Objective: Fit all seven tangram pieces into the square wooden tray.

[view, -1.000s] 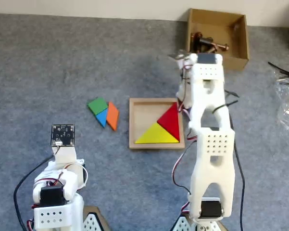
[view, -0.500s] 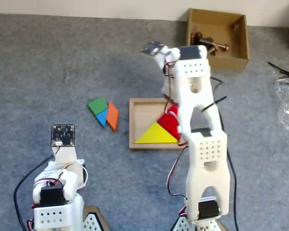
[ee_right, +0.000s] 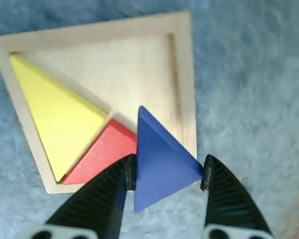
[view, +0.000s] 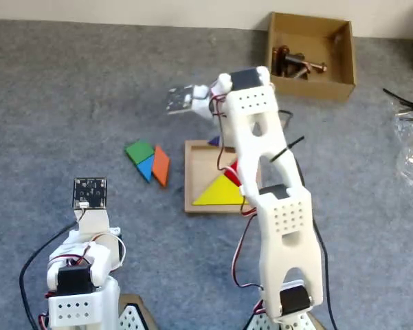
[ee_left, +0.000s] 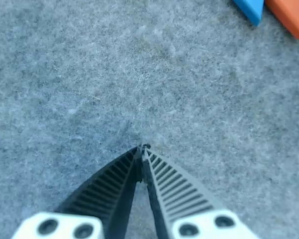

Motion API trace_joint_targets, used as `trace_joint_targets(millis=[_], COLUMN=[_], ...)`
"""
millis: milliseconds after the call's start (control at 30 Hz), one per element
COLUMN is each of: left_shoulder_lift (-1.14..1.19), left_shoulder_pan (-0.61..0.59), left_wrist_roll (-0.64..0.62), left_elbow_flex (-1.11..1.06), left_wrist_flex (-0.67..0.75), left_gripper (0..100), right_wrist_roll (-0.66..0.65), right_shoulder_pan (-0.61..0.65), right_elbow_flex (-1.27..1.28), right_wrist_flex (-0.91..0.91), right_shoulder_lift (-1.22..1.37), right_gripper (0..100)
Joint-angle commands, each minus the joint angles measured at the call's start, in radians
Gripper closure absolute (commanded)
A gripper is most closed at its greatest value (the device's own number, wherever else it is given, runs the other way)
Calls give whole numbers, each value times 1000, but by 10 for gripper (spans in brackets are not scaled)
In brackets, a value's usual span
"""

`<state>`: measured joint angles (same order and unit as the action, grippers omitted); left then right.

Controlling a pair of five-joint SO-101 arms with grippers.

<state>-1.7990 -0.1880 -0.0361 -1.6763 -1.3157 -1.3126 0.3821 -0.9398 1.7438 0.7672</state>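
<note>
The square wooden tray (view: pixel 201 163) holds a yellow triangle (view: pixel 218 193) and a red triangle (view: pixel 231 172), partly under the right arm. That arm stretches over the tray's far right corner. My right gripper (ee_right: pixel 168 167) is shut on a dark blue triangle (ee_right: pixel 161 159), held above the tray (ee_right: pixel 183 64) beside the red triangle (ee_right: pixel 98 158) and the yellow triangle (ee_right: pixel 59 119). A sliver of the blue triangle (view: pixel 214 141) peeks out by the tray's far edge. Green (view: pixel 139 150), light blue (view: pixel 146 167) and orange (view: pixel 161 165) pieces lie on the carpet left of the tray. My left gripper (ee_left: pixel 142 148) is shut and empty above bare carpet.
A cardboard box (view: pixel 343 51) with metal parts stands at the back right. Clear plastic (view: pixel 411 141) lies at the right edge. The left arm (view: pixel 82 265) sits folded at the front left. Grey carpet covers the whole table.
The right arm has swung left along the tray's far side, from its right corner to about its middle. The left arm has kept still.
</note>
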Motion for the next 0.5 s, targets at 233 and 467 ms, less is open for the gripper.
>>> trace_joint_targets(millis=[233,467], left_shoulder_lift=[7,7], left_shoulder_pan=[-8,-8], left_wrist_roll=[-2,-2], left_elbow_flex=[-21,-21], left_wrist_flex=[-8,-8], left_gripper=[995,995], right_wrist_roll=[-51,-51], right_shoulder_pan=[113,163], right_elbow_flex=[-53,-50], right_wrist_flex=[16,16], right_shoulder_lift=[-87,-85], right_gripper=[822,821])
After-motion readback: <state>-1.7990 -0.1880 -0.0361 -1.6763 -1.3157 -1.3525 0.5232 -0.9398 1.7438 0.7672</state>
